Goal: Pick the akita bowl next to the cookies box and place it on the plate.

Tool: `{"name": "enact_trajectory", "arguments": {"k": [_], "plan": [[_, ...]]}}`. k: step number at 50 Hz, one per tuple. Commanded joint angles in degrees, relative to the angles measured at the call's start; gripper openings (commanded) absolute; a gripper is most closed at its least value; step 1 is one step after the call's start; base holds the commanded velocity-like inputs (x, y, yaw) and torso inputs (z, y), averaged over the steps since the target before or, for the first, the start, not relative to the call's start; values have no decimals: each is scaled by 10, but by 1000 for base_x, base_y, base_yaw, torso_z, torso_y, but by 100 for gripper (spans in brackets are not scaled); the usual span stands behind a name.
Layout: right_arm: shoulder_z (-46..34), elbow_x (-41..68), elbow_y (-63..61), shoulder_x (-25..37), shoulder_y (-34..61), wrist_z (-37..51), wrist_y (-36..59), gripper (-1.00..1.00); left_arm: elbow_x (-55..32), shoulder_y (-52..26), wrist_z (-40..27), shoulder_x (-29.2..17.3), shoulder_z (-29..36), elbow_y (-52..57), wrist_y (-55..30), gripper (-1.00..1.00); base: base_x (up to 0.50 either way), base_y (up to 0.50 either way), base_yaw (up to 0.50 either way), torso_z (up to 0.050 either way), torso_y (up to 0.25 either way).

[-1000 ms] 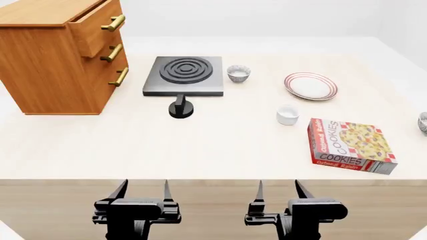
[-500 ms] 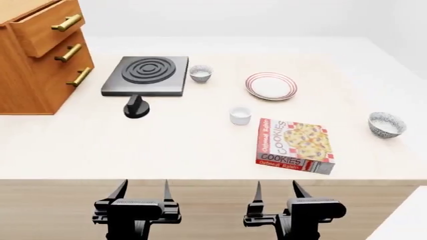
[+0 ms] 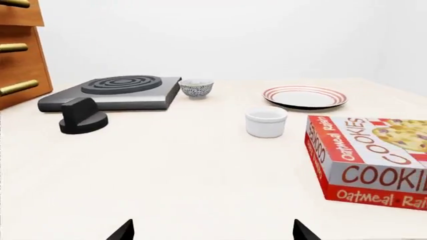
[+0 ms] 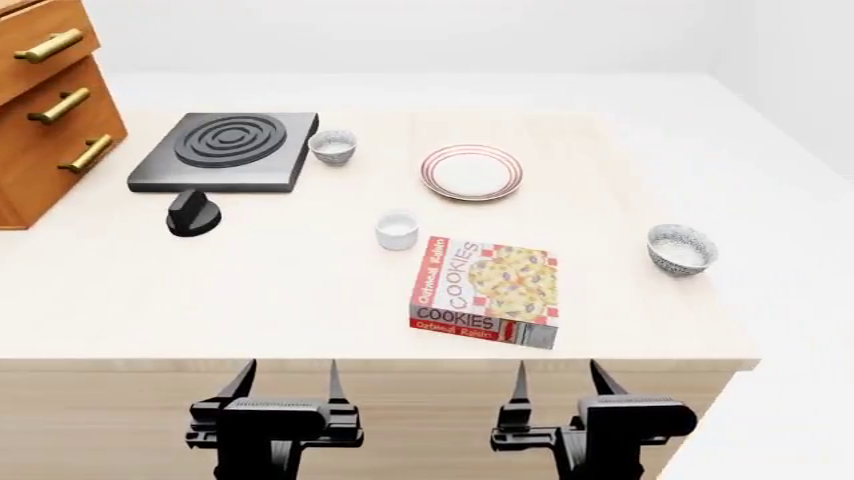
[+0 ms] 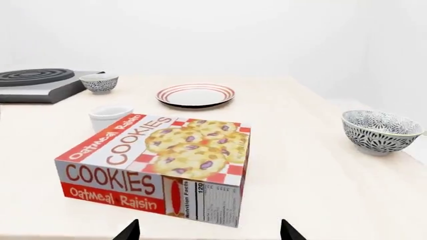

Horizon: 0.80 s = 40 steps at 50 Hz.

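A pale wooden surface [image 4: 267, 290] seen from above, with two robot arms waiting at its near edge. The left end effector [image 4: 284, 380] and the right end effector [image 4: 557, 380] both hang in front of the edge with their fingers spread apart, holding nothing.

A flat red-and-white cookies box [image 4: 485, 290] lies near the middle of the near side. The speckled bowl [image 4: 681, 248] to be moved sits alone to the right of the box, near but not touching it, close to the right edge of the surface. It is upright and white inside.

The round white plate [image 4: 471, 172] with red rings on its rim lies farther back, beyond the box, well apart from that bowl. A plain white cup [image 4: 396, 230] stands between the plate and the box. A second speckled bowl [image 4: 331, 147] sits just beside a black hotplate [image 4: 224, 150] at the back left. A black knob [image 4: 194, 214] stands in front of the hotplate. A wooden drawer chest [image 4: 54, 110] with brass handles fills the far left corner.
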Motion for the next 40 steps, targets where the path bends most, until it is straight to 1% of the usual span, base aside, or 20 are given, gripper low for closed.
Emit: {"name": "enact_trajectory", "arguments": {"k": [1,5,6,7,8,9,12,13,14,16,17,19,21,23,29,40], "plan": [[-5,8,1,3,3,10,1,100,-4,0,-9,-8,7,0,0,100,0,0,0,0,0],[-6,22,-16,4,6,12,43,100,-9,0,-13,-11,7,17,-18,100,0,0,0,0,0],[-12,33,-42,11,5,4,77,100,-15,4,-12,-16,5,49,-39,100,0,0,0,0,0],[-12,33,-44,11,5,4,78,100,-15,4,-13,-17,6,51,-41,100,0,0,0,0,0],[-9,65,-79,18,10,-7,134,100,-35,6,-9,-23,-2,86,-77,100,0,0,0,0,0],[-10,75,-95,24,14,-12,158,100,-35,4,-8,-30,-1,104,-99,100,0,0,0,0,0],[-20,51,-144,40,37,9,206,100,-50,-14,-13,-50,-12,172,-184,100,0,0,0,0,0],[-14,72,-182,49,52,3,253,100,-46,-30,-17,-63,-12,205,-222,100,0,0,0,0,0],[-4,106,-238,63,88,-3,332,100,-73,-66,-19,-74,-28,264,-306,100,0,0,0,0,0],[4,112,-266,65,121,12,375,100,-95,-101,-26,-81,-43,308,-376,100,0,0,0,0,0],[9,123,-282,68,145,15,411,100,-107,-126,-32,-83,-53,332,-416,100,0,0,0,0,0],[23,147,-292,65,175,15,450,100,-127,-156,-35,-87,-62,354,-470,100,55,0,0,0,0],[25,153,-283,62,212,24,484,100,-118,-173,-42,-97,-54,365,-487,100,490,0,0,0,0],[20,141,-270,61,220,28,471,100,-130,-176,-39,-96,-63,368,-497,100,500,0,0,0,0],[29,155,-256,59,221,24,477,100,-114,-159,-42,-98,-53,344,-469,100,500,0,0,0,0],[40,169,-243,59,229,22,483,100,-107,-172,-47,-102,-38,333,-477,100,500,0,0,0,0]]}}
